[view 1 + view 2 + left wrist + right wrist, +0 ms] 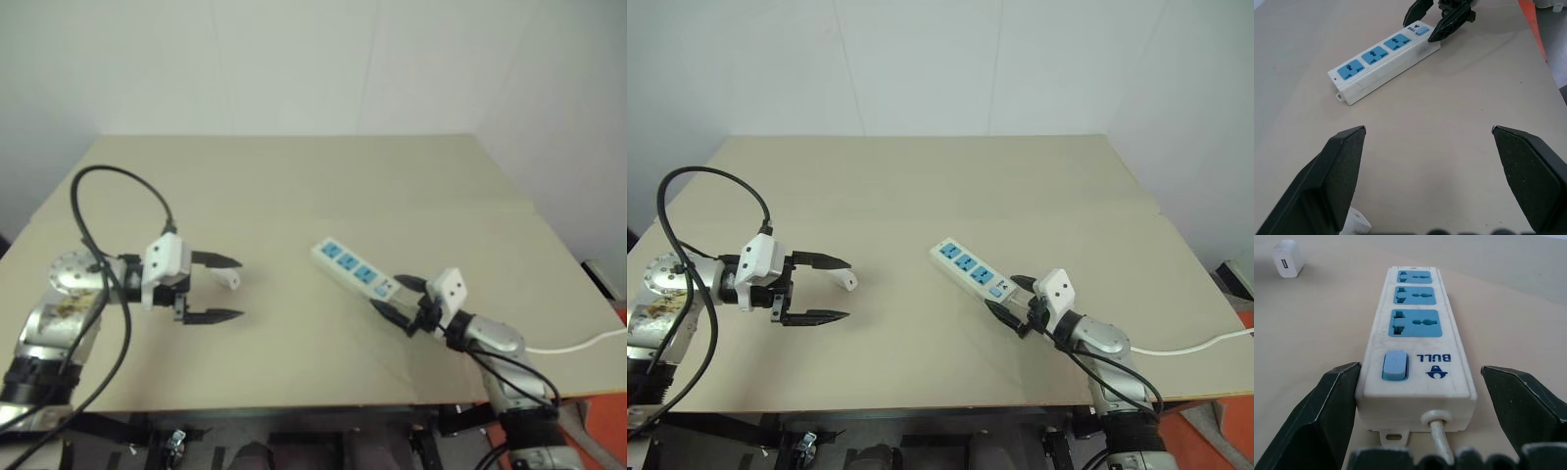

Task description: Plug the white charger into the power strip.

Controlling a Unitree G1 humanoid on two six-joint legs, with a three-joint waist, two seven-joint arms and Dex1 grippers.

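a: right gripper (1413, 401) has its jaws wide, one on each side of the switch end of the strip (355, 267), holding nothing yet. one finger (1327, 411) looks to touch the strip's side, the other stands off. left gripper (217, 288) is also spread and empty.

b: and the charger (228, 279)?

a: on the table (294, 186), just beside the left gripper's far fingertip, well apart from the strip. all three sockets are free.

b: then the step in hand, i judge, is pinning the strip.

a: agreed. close squarely across the body, clear of the cord (1442, 443) and the switch (1395, 365), so it can't skid. the left should take the charger by its flat sides, prongs left free. i can't tell which way the prongs face.
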